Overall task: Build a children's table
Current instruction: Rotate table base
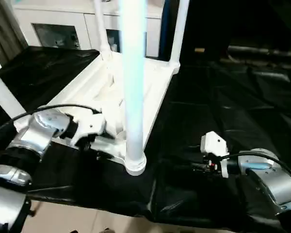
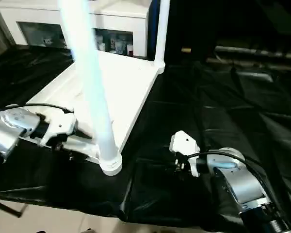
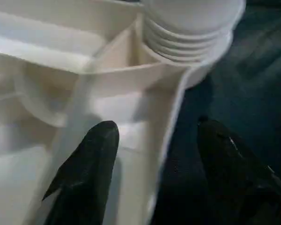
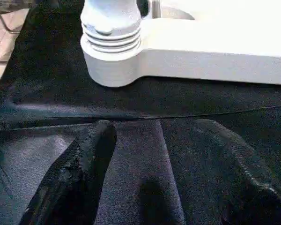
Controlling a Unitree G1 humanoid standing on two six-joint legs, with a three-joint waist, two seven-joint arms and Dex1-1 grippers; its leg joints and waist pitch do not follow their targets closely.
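The tabletop (image 1: 150, 82) lies upside down on the black sheet (image 1: 223, 107), 4 legs (image 1: 134, 92) standing in its sockets, so assembly looks nearly done. The left gripper (image 3: 152, 154) straddles its rim, unclamped; the right gripper (image 4: 152, 164) hangs open, empty, nearby.

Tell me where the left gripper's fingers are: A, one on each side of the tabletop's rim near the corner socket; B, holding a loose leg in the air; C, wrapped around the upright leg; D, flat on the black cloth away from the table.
A: in the left wrist view one of the fingers is over the ribbed inside of the tabletop and the other over the black cloth, with the rim between them, just below the corner socket.
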